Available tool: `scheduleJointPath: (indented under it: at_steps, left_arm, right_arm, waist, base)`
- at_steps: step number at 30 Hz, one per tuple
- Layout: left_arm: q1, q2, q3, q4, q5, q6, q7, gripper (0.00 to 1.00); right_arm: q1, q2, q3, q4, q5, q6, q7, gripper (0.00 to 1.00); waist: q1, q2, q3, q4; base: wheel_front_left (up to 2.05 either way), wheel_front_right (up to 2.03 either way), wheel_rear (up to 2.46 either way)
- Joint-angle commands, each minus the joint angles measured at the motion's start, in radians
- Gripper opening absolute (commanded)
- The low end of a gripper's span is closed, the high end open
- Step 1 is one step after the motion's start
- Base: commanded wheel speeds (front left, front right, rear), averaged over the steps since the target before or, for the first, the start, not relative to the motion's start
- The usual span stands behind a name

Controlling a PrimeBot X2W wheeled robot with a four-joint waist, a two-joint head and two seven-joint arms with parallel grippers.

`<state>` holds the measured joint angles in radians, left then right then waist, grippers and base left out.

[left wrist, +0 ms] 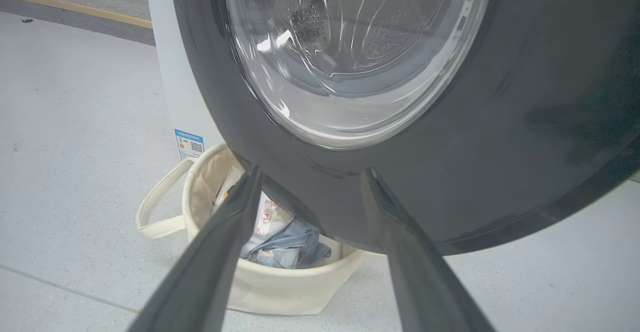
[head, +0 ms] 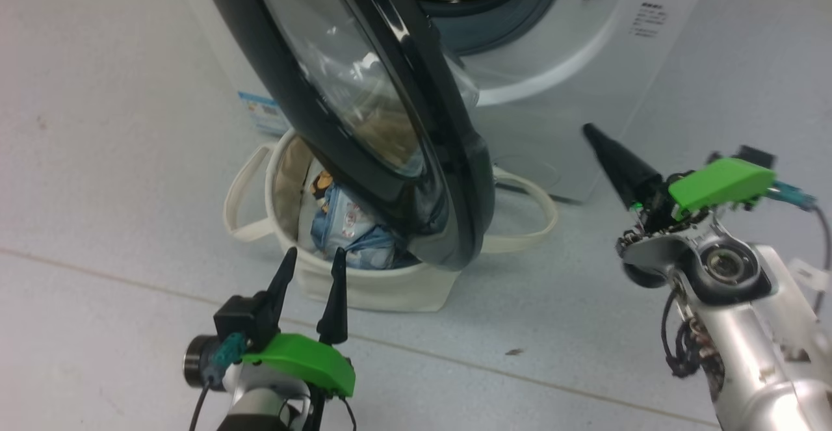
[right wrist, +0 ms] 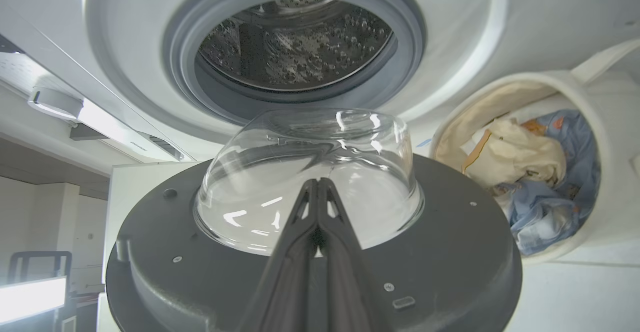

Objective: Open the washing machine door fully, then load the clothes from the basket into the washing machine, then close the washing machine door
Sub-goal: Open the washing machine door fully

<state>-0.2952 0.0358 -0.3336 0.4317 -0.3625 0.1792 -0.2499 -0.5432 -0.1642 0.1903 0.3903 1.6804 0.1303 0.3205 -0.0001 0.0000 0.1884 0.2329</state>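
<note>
Evidently the door (head: 364,112) is only part-way open; it stands edge-on ahead of both pincers, its lower rim hanging over the basket (head: 383,288), so the clothes (head: 344,229) inside are half roofed over and awkward to lift out.

Left pincer (head: 314,254) is released, its 2 fingers (left wrist: 220,252) spread wide and empty; the basket sits on the floor (head: 130,327) just beyond its tips, and the door's glossy outer face rises just past and above them; I judge it waits there, ready for the clothes once the door clears.

Right pincer (head: 591,133) is clenched on nothing, its 2 fingers pressed into 1 point; that point aims at the door's inner face, where the glass bowl (right wrist: 310,172) bulges toward it, with the drum mouth (right wrist: 295,46) of the washer (head: 546,47) beyond; shut fingers make a stiff prod, but the pincer is now drawing back from the door.

Step 1 of 3 looks unfinished; the swing could brush a basket strap, since the rim passes close over it.
</note>
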Motion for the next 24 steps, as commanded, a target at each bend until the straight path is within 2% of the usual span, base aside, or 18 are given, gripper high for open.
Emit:
scheduleJointPath:
  at_steps: [1,5,8,10,14,19,20,21,24]
  left_arm:
    - [-0.001,0.014,0.037,-0.020,0.014,-0.005,-0.012,1.00]
    - [0.016,0.014,0.045,-0.019,0.022,-0.011,-0.012,1.00]
    - [0.030,0.014,0.054,-0.018,0.031,-0.014,-0.012,1.00]
    - [0.039,0.014,0.060,-0.019,0.036,-0.015,-0.012,1.00]
    - [0.059,0.014,0.069,-0.019,0.043,-0.018,-0.012,1.00]
    - [0.076,0.014,0.080,-0.024,0.049,-0.019,-0.012,1.00]
    - [0.077,0.014,0.080,-0.025,0.048,-0.019,-0.012,1.00]
    - [0.079,0.014,0.080,-0.025,0.048,-0.020,-0.012,1.00]
    - [0.083,0.014,0.081,-0.026,0.050,-0.020,-0.012,1.00]
  right_arm:
    - [0.030,-0.002,0.012,-0.075,-0.064,0.000,-0.058,0.00]
    - [0.113,-0.076,0.097,-0.208,-0.373,0.000,-0.298,0.00]
    - [0.172,-0.117,0.162,-0.232,-0.532,0.000,-0.470,0.00]
    - [0.204,-0.144,0.188,-0.226,-0.630,0.000,-0.546,0.00]
    - [0.271,-0.148,0.172,-0.227,-0.809,0.000,-0.581,0.00]
    - [0.375,-0.075,0.087,-0.227,-0.992,0.000,-0.582,0.00]
    - [0.390,-0.062,0.073,-0.222,-1.025,0.000,-0.582,0.11]
    - [0.401,-0.048,0.053,-0.224,-1.063,0.000,-0.582,0.99]
    - [0.437,0.033,-0.017,-0.215,-1.082,0.000,-0.582,1.00]
  waist:
    - [0.0001,0.0000,-0.030,-0.024]
    - [0.0001,0.0000,-0.065,-0.052]
    - [0.0001,0.0000,-0.091,-0.074]
    - [0.0001,0.0000,-0.106,-0.087]
    - [0.0001,0.0000,-0.133,-0.112]
    - [0.0001,0.0000,-0.150,-0.139]
    - [0.0001,0.0000,-0.152,-0.142]
    - [0.0001,0.0000,-0.154,-0.146]
    - [0.0001,0.0000,-0.158,-0.154]
  base:
    - [0.00,0.00,0.00]
    - [0.00,0.00,0.00]
    - [0.00,0.00,0.00]
    - [0.00,0.00,0.00]
    - [0.00,0.00,0.00]
    - [0.00,0.00,0.00]
    - [0.00,0.00,0.00]
    - [0.00,0.00,0.00]
    - [0.00,0.00,0.00]
